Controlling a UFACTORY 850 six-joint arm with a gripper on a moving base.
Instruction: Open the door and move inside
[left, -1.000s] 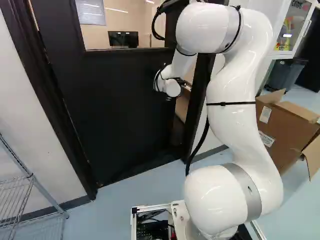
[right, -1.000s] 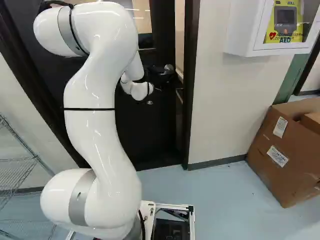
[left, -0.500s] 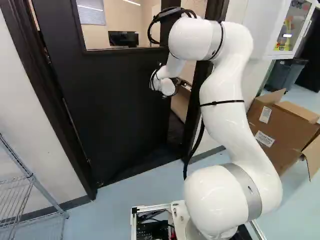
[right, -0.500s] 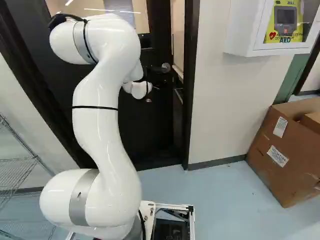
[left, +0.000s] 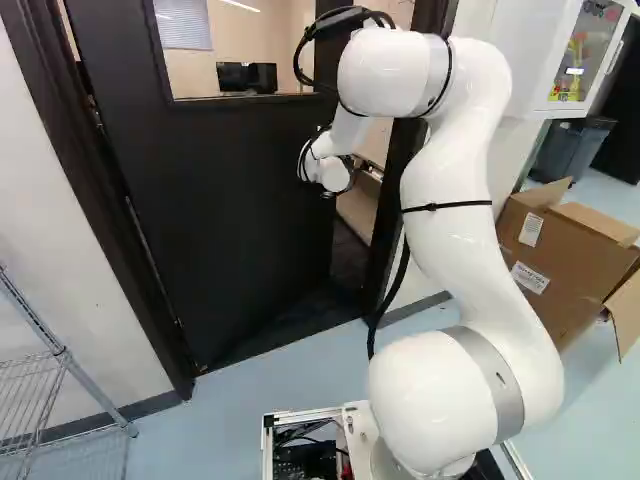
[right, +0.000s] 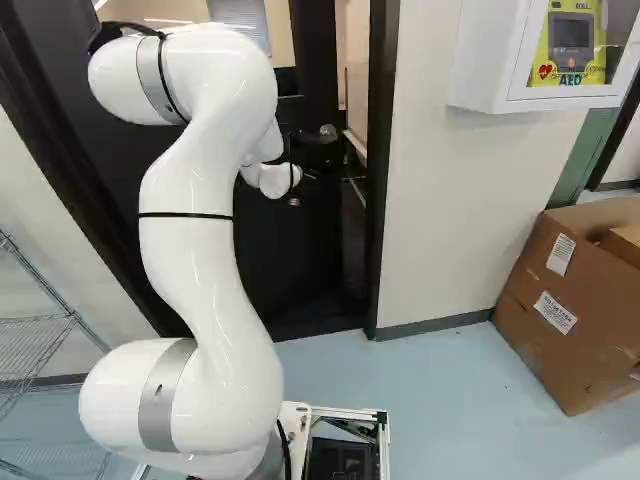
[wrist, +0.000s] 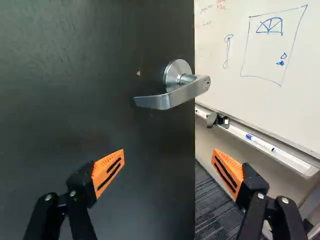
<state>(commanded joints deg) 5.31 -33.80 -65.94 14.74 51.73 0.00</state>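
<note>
From here, the black gripper with orange pads (wrist: 169, 156) is wide open, holding nothing. The shiny silver metal handle (wrist: 170, 99) is ahead and a bit higher, lying sideways on the big dark door (left: 230, 200). The door is partly open, so I think a push comes next, not a grab.

pale wall (right: 430, 210) rose from blue-grey floor (right: 430, 385) | white cabinet (right: 490, 55) hung there | cardboard box (right: 575, 355) sat nearby | whiteboard (wrist: 215, 75) bore blue drawings above marker tray (wrist: 295, 164)
</note>
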